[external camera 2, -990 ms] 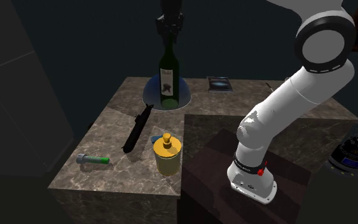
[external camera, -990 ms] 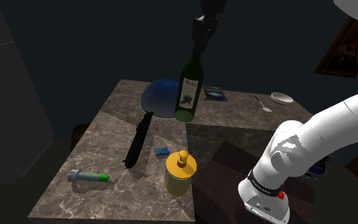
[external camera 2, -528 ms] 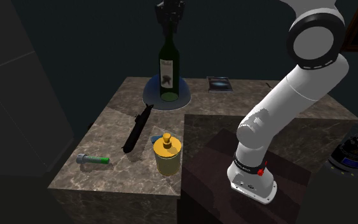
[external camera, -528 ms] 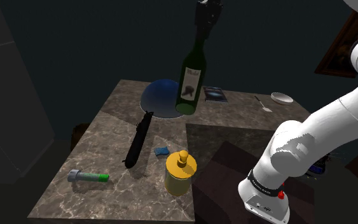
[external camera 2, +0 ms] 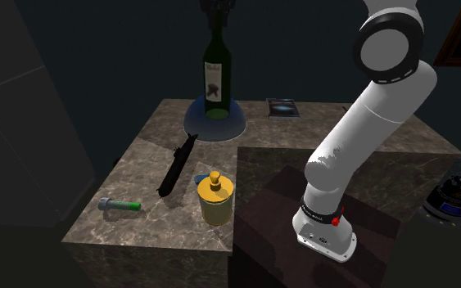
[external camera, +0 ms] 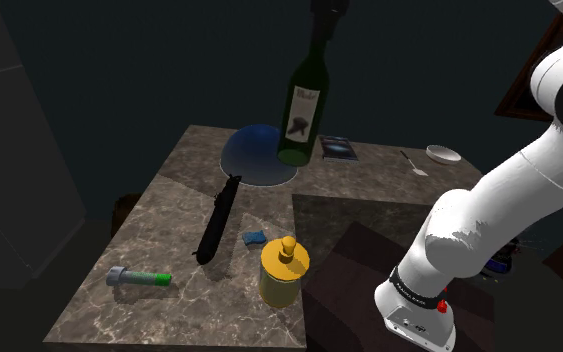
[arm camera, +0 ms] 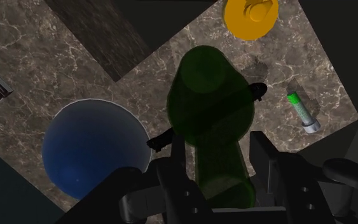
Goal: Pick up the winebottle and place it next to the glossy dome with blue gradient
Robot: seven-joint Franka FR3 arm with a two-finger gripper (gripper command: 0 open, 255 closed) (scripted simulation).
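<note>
Higher than a second ago, the big white arm has pulled its load further up. Under it, the stone bench holds a shiny blue dome. The green bottle hangs in the air close by the dome and does not touch the bench. The black claw pinches the bottle's neck from both sides. So the picking up is done. What is left, I think, is to bring the bottle down on a bare spot beside the dome and let go. A long black tool lies near the dome, so the spot should miss it. A yellow jar stands well apart.
</note>
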